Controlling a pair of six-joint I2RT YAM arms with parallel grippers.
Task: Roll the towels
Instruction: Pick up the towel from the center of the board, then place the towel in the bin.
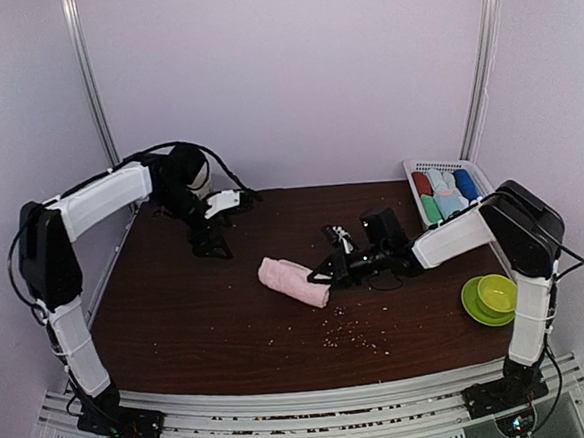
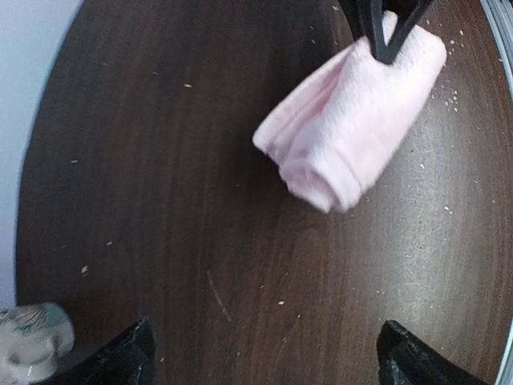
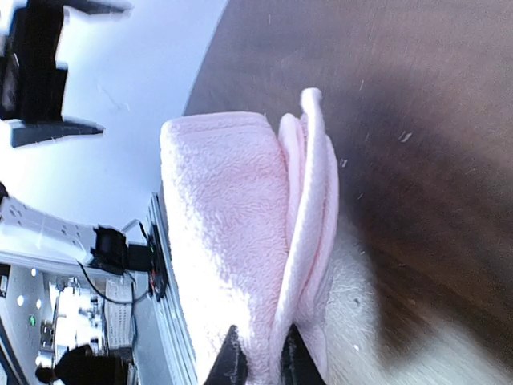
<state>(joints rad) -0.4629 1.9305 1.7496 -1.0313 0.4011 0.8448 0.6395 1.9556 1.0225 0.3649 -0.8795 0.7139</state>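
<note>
One pink towel [image 1: 294,281] is held up over the middle of the table [image 1: 179,317], already wound into a loose, stubby roll with its outer flap standing slightly proud along one side. The right gripper [image 1: 328,271] is closed narrowly on that roll at its end, the fingers [image 3: 232,365] pinching the fabric layers at the edge. The left gripper [image 2: 268,353] hangs well apart over bare wood toward the back left, spread wide and holding nothing. In my judgement the towel is light, soft and limp: it will sag and unwind if lifted by a single layer, so hold should be taken across the full thickness of the roll, flap included, with light pressure. Slip is unlikely given the terry pile. Count: one towel held over the table; what look like four rolled cloths, red, green, pale and blue, in one white basket [image 1: 437,164] at the back right, though the number is uncertain; one green bowl [image 1: 496,292]; scattered crumbs [image 1: 350,333].
</note>
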